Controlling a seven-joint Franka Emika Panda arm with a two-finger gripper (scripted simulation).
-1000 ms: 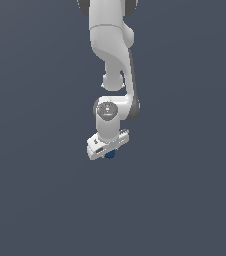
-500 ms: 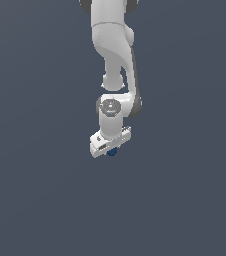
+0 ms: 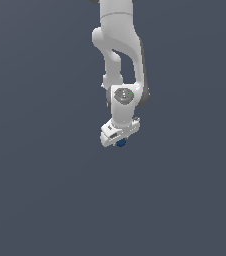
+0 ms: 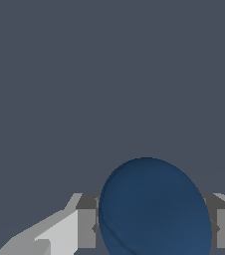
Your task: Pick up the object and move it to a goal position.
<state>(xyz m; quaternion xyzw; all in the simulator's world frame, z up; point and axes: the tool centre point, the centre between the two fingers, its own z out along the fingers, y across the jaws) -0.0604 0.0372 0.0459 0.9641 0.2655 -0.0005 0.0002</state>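
The small dark blue ball (image 3: 121,143) shows just under the white gripper (image 3: 120,141) in the exterior view, mostly hidden by the hand. In the wrist view the ball (image 4: 154,209) fills the space between the two grey fingers (image 4: 86,226), which press on it from both sides. The gripper is shut on the ball and holds it in the air, with the arm hanging down from above.
Plain dark grey ground (image 3: 45,190) lies all around and below the arm. No other object or goal mark shows in either view.
The arm has moved slightly toward the exterior view's right and upward with the ball still held in the gripper.
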